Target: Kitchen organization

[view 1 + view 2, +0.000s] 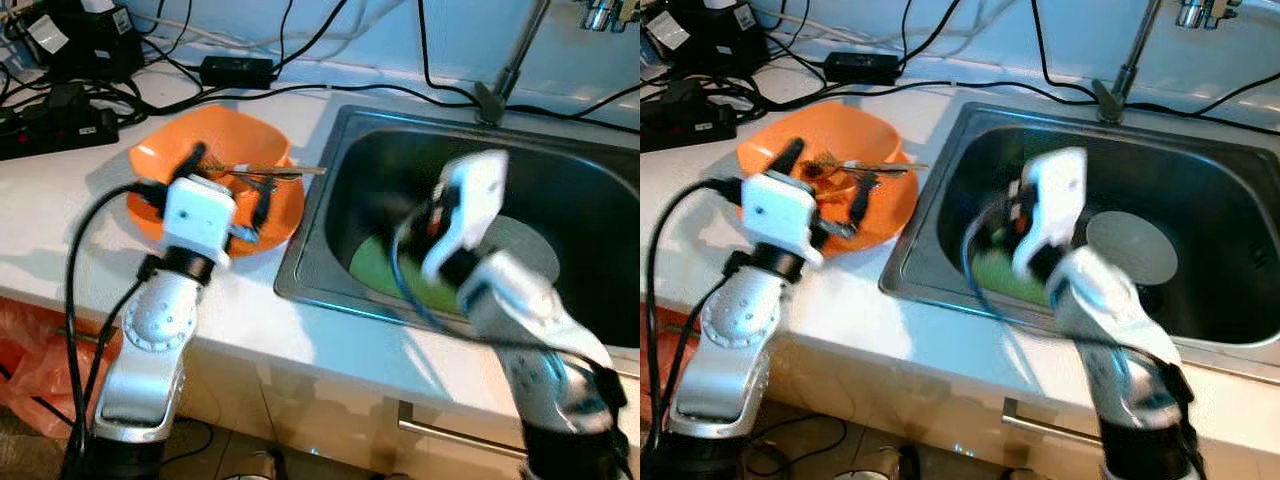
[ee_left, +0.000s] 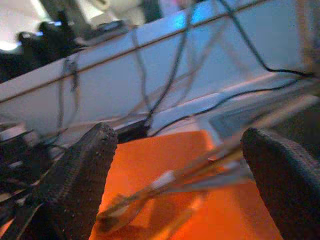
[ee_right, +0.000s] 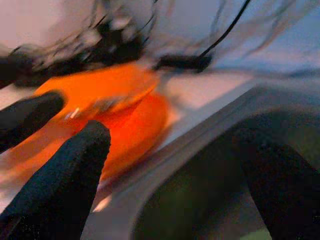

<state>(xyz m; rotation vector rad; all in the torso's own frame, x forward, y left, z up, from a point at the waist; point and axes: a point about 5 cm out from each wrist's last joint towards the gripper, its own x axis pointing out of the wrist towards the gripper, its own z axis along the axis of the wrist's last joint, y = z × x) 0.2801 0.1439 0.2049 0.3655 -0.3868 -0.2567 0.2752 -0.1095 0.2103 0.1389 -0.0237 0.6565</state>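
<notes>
Below, a white table (image 1: 250, 310) carries a steel sink (image 1: 330, 150) and an orange bowl (image 1: 235, 135) just beside it. Right jaws (image 3: 172, 165), fingers spread apart, hang over the sink above a green plate (image 1: 375, 265), the bowl beyond them past the rim. Left jaws (image 2: 182, 175), also apart, hover over the bowl, with metal utensils (image 2: 200, 170) lying between the two fingers. Black cables (image 1: 90, 90) trail behind.
</notes>
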